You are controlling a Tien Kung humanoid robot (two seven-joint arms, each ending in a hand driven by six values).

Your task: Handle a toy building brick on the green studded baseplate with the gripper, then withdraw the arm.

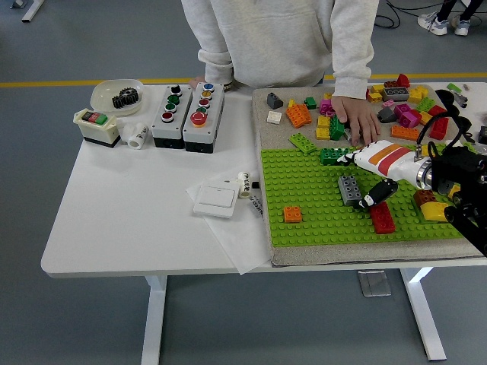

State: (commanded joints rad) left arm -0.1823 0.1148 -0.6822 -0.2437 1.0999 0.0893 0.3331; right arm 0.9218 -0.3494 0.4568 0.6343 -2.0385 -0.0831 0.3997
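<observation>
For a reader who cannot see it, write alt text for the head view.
The robot's right hand reaches in from the right over the green baseplate, fingers beside a grey brick and a red brick. A person's hand rests among loose bricks beyond.

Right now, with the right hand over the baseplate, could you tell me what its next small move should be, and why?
Probably ease the right hand slightly left and down onto the grey brick. Its dark thumb lies between that brick and the red brick, and the hand holds nothing.
</observation>
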